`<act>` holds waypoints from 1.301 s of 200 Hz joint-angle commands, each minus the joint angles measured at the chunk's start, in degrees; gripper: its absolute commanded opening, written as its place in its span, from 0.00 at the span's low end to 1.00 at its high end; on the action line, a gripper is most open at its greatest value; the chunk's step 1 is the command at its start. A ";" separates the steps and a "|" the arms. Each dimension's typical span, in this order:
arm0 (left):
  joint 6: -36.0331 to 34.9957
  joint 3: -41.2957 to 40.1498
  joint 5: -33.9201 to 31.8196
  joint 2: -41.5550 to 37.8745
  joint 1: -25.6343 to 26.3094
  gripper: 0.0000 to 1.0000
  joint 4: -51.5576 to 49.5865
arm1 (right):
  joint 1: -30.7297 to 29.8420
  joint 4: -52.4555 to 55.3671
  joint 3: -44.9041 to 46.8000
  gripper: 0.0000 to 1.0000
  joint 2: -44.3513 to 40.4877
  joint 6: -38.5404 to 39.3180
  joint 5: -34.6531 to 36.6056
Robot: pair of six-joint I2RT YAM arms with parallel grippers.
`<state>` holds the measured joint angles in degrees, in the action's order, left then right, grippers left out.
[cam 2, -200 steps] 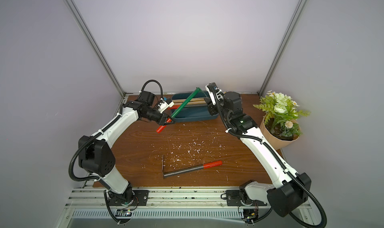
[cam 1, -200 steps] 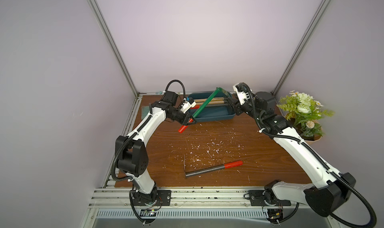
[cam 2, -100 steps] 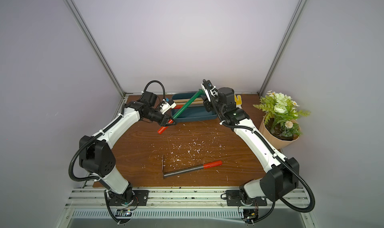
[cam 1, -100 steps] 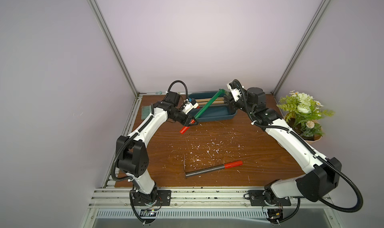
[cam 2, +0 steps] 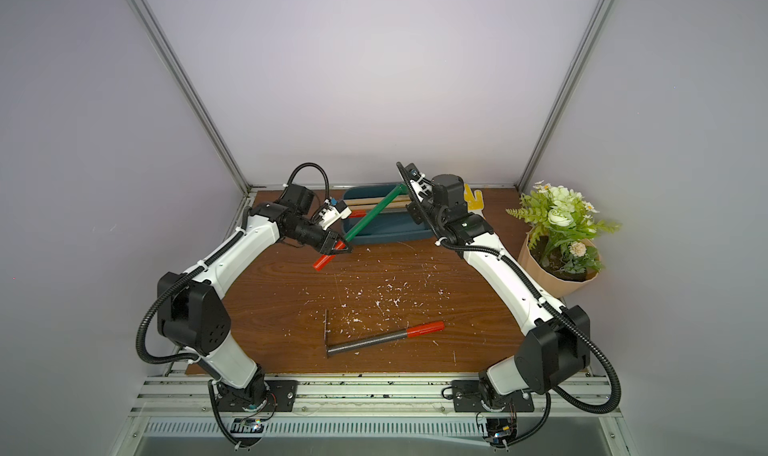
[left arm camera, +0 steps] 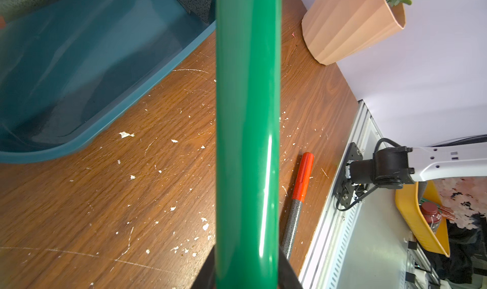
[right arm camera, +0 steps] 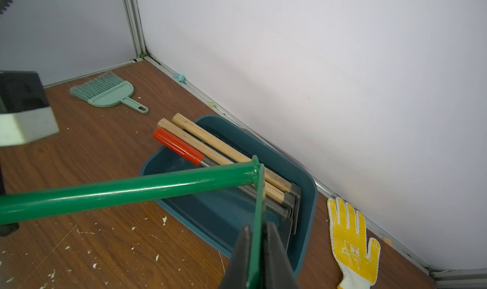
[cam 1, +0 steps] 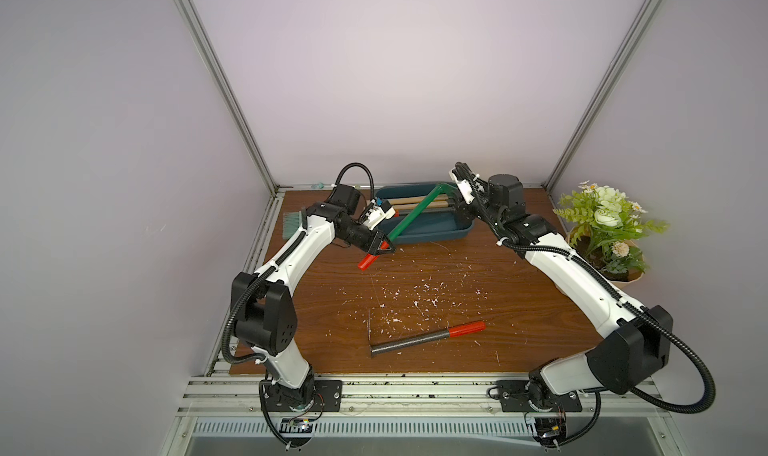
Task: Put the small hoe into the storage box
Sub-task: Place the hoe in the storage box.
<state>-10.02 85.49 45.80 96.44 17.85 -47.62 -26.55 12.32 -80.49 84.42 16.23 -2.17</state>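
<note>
Over the wooden table (cam 1: 436, 275), left tool (cam 1: 384, 248) clamps the small hoe (cam 1: 411, 219) mid-shaft; right tool (right arm camera: 256, 232) pinches its blade.

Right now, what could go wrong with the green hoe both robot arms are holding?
The right gripper pinches only the small hoe's thin blade, so it might slip. The hoe slants over the storage box's near rim and could catch there. Three tools already lie inside, so it may land on them.

Flecked wooden table (cam 1: 519, 329) (storage box (cam 1: 436, 233), tool (cam 1: 415, 341))
</note>
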 commanded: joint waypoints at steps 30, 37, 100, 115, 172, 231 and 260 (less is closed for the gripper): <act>-1.13 1.10 -26.91 -6.08 5.82 0.48 13.07 | -0.53 9.88 -11.43 0.00 3.26 -6.54 -0.31; -1.80 0.59 -29.82 -6.56 6.71 0.48 13.60 | -0.53 12.33 -13.56 0.00 4.32 -7.04 0.42; -4.99 -4.65 -49.65 -5.91 12.10 0.49 14.01 | -0.57 29.69 -33.77 0.00 12.77 -12.03 4.28; -5.27 -5.07 -51.00 -5.97 12.54 0.49 14.29 | -0.53 33.17 -38.26 0.00 14.65 -12.70 4.95; -5.84 -5.34 -54.85 -5.04 13.11 0.13 15.72 | -0.53 35.50 -39.55 0.00 14.88 -14.91 3.39; -5.18 -2.52 -45.02 -3.92 11.65 0.00 12.53 | -0.14 16.56 -19.22 0.43 2.22 -11.84 0.51; -5.11 0.98 -31.86 -2.97 9.82 0.00 9.20 | 0.98 0.25 -0.71 0.47 -9.63 -10.64 -9.61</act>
<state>-16.58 80.75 1.93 94.35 29.12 -38.02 -26.35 29.95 -90.41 83.05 5.08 -1.83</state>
